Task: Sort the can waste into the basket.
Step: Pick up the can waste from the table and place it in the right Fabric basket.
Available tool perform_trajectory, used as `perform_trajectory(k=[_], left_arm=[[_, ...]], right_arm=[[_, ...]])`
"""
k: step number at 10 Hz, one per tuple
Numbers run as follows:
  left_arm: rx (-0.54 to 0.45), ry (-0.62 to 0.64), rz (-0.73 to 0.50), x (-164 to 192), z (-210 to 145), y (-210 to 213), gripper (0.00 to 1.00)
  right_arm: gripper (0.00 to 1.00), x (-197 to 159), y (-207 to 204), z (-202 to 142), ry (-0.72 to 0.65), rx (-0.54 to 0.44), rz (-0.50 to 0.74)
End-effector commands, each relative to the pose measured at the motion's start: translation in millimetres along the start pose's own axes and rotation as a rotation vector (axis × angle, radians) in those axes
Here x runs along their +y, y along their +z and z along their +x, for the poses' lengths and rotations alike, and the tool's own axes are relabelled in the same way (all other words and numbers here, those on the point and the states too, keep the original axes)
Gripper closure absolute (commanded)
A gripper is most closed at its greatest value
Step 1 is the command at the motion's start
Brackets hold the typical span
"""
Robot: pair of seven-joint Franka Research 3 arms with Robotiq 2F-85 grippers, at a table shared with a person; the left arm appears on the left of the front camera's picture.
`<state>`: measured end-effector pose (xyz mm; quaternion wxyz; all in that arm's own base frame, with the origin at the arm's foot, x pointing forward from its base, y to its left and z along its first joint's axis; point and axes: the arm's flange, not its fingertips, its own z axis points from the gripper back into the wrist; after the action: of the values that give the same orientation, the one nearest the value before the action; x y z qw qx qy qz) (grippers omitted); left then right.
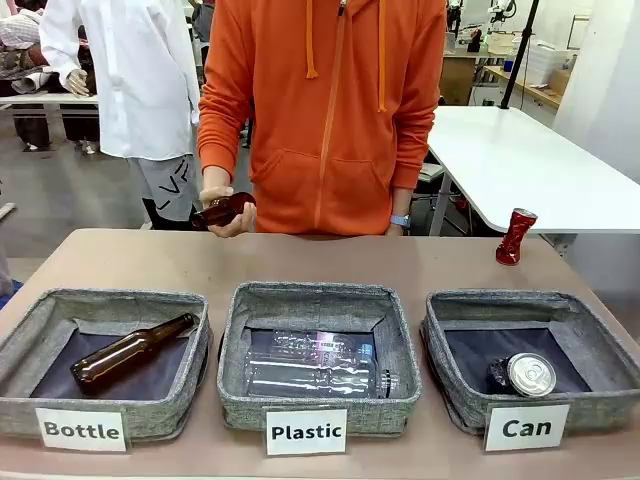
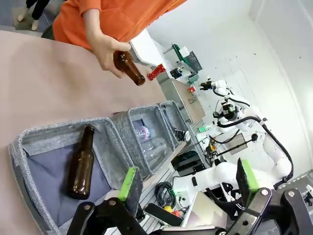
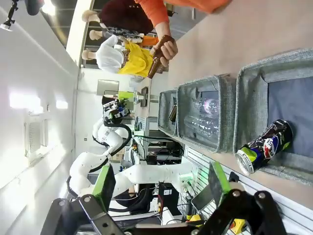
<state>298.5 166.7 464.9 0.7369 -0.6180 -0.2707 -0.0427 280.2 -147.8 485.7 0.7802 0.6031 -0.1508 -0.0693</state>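
Note:
The grey basket (image 1: 452, 345) labelled "Can" stands at the front right, and a black can (image 1: 520, 375) with a silver top lies on its side in it. On the table behind that basket, near the right edge, a crushed red can (image 1: 516, 237) stands upright; the left wrist view shows this red can (image 2: 156, 72) far off. My right gripper (image 3: 161, 183) is open and empty, off the table's front edge, with the black can (image 3: 264, 147) and its basket (image 3: 254, 78) ahead. My left gripper (image 2: 188, 181) is also open and empty, near the "Bottle" basket (image 2: 29, 142).
A person in an orange hoodie stands at the far side holding a brown glass bottle (image 1: 222, 210) above the table. The "Bottle" basket (image 1: 40, 325) holds a brown bottle (image 1: 130, 352). The "Plastic" basket (image 1: 240, 330) holds clear plastic bottles (image 1: 315, 365).

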Motion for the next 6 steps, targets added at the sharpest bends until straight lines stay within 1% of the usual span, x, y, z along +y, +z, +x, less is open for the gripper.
perform_trajectory(k=[1,4,5,6], left_arm=[[-0.015,0.012,-0.017,-1.1,-3.7,-0.8,0.0],[-0.015,0.012,-0.017,-1.1,-3.7,-0.8,0.0],[-0.005,0.006,0.0,1.7,-2.0,1.0,0.0],[0.051,0.123,0.041,4.5,10.1,-6.1,0.0]], right_arm=[[0.0,1.4,1.3,-2.2,0.018,0.011,-0.01],[0.0,1.4,1.3,-2.2,0.018,0.011,-0.01],[0.0,1.4,1.3,-2.2,0.018,0.011,-0.01],[0.0,0.0,0.0,0.0,0.0,0.0,0.0]])
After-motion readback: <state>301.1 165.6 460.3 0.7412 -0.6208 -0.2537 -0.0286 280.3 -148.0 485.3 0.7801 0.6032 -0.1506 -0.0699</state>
